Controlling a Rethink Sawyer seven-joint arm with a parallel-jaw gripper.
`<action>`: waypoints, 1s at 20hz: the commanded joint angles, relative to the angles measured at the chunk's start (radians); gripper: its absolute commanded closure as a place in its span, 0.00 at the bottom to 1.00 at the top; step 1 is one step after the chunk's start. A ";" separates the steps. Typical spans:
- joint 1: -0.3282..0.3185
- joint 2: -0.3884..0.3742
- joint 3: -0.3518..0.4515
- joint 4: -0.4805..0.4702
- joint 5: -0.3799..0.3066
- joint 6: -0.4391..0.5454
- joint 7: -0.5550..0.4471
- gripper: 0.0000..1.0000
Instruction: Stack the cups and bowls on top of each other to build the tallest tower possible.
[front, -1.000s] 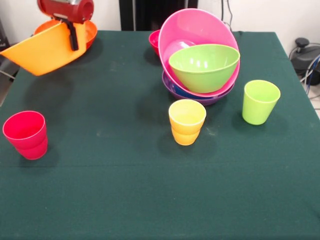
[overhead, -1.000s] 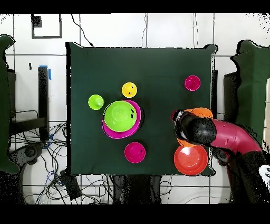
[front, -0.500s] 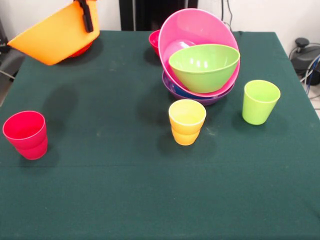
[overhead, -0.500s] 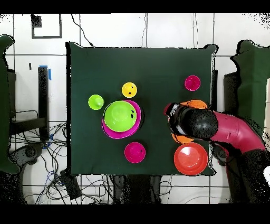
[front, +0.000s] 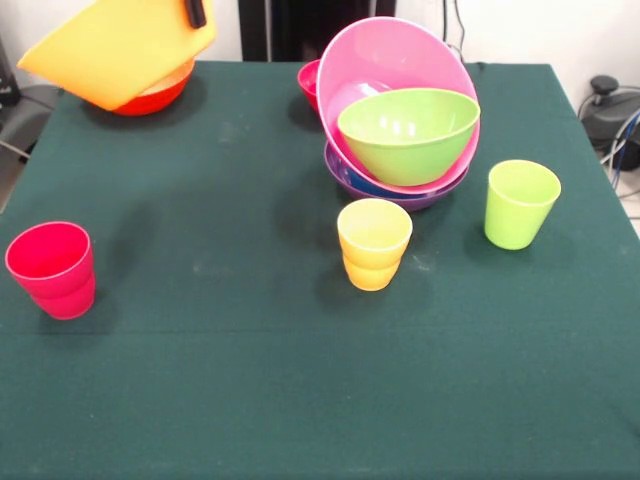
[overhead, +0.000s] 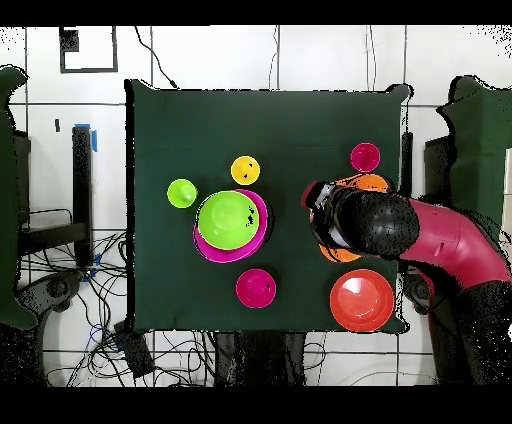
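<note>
My gripper (front: 195, 11) is shut on the rim of the light orange bowl (front: 118, 50), which hangs tilted high above the table's far left corner. Below it the red-orange bowl (front: 152, 96) rests on the cloth. The tower (front: 402, 120) is a purple bowl (front: 405, 197) at the bottom, a sliver of blue bowl (front: 366, 186), a steeply tilted pink bowl (front: 385, 58) and a lime green bowl (front: 408, 130). A small red bowl (front: 309, 80) sits behind it. The yellow cup (front: 374, 243), green cup (front: 520, 203) and red cup (front: 52, 268) stand apart. Overhead, the gripper (overhead: 318, 206) hides most of the orange bowl (overhead: 368, 183).
The dark green table (front: 300, 380) ends near the red cup on the left and near the green cup on the right. In the overhead view the red arm (overhead: 445, 245) reaches in from the right past the red-orange bowl (overhead: 362, 300).
The gripper has carried the light orange bowl upward and toward the tower; the red-orange bowl below it now shows more fully. Nothing else has moved.
</note>
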 joint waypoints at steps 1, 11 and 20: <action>0.026 -0.060 0.097 0.003 0.059 0.153 -0.119 1.00; 0.045 -0.090 0.124 -0.031 0.112 0.199 -0.082 1.00; 0.131 0.051 0.103 -0.270 0.040 0.325 -0.080 1.00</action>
